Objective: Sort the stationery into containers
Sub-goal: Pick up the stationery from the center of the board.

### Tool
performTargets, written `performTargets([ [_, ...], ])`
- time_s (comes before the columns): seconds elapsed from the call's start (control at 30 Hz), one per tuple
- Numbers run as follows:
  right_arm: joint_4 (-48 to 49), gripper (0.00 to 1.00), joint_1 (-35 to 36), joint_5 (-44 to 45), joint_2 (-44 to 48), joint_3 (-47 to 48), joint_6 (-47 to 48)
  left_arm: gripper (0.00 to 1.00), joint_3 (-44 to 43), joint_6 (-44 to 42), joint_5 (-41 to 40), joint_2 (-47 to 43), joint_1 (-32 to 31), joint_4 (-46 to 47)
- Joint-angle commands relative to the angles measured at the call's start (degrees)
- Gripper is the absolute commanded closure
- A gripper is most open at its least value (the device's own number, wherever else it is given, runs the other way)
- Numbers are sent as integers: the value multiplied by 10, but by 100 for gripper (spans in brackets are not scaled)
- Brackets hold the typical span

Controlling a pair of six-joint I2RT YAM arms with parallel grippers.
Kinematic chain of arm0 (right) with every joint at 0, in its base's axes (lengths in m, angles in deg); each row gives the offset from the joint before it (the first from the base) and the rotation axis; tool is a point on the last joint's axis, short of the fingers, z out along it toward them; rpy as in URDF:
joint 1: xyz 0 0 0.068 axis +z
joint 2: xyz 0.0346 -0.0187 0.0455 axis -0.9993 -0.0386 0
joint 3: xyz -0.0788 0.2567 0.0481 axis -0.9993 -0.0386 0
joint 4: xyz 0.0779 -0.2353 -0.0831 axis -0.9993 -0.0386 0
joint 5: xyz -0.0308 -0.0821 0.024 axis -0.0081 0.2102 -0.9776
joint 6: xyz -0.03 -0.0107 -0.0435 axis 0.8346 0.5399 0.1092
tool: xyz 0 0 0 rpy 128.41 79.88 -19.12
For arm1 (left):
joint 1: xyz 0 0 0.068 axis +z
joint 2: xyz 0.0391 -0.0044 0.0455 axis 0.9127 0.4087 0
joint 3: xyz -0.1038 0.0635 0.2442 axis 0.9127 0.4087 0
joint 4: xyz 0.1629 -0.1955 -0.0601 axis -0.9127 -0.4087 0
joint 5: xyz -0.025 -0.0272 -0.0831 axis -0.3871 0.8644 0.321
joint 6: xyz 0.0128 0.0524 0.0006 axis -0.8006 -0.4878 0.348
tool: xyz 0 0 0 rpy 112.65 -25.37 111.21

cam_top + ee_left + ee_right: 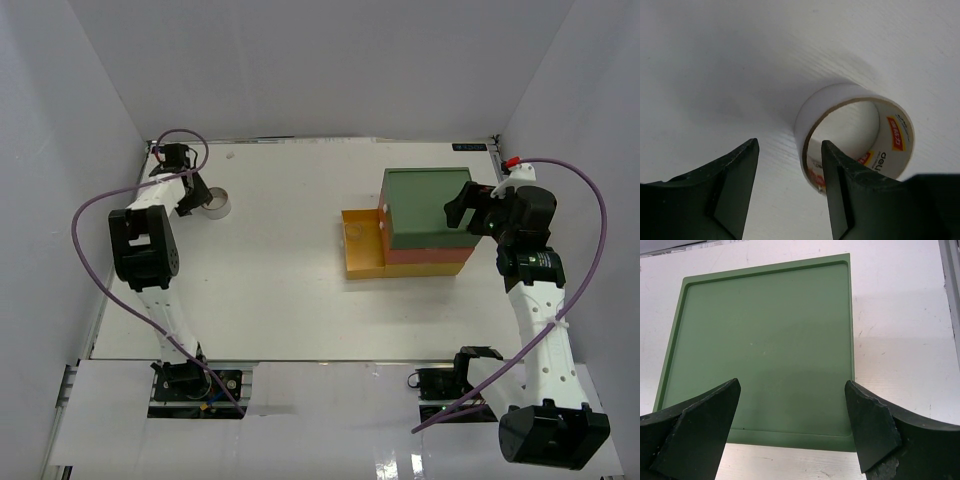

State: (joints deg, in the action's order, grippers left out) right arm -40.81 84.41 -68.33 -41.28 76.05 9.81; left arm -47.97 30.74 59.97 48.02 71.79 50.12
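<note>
White tape roll (830, 100) is sitting far left, with the left gripper (790, 165) hovering open beside it. I'd be straddling one wall before pinching. Meanwhile the right gripper (792, 407) is hanging open over the green top tray (760, 330).

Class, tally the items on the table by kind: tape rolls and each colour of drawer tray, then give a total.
White tape roll: 1
Green tray: 1
Orange-red tray: 1
Yellow tray: 1
Total: 4
Anything inside the Yellow tray is too faint to count.
</note>
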Motion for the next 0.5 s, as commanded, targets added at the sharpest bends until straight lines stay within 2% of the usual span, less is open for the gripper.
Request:
performTargets([
  [0.0,18,9,4,6,12,-1,6,37,-48,0,6,9,2,0],
  [0.1,19,9,5,9,14,-3,7,45,-61,-2,4,22,2,-3],
  [0.17,19,9,5,11,14,-4,8,55,-58,0,5,20,2,-2],
  [0.2,19,9,6,11,14,-5,8,65,-57,-1,6,19,2,-2],
  [0.3,23,9,6,9,14,-6,6,75,-47,-5,20,10,-4,0],
  [0.47,26,9,6,6,13,-7,5,81,-24,-11,25,-27,-39,6],
])
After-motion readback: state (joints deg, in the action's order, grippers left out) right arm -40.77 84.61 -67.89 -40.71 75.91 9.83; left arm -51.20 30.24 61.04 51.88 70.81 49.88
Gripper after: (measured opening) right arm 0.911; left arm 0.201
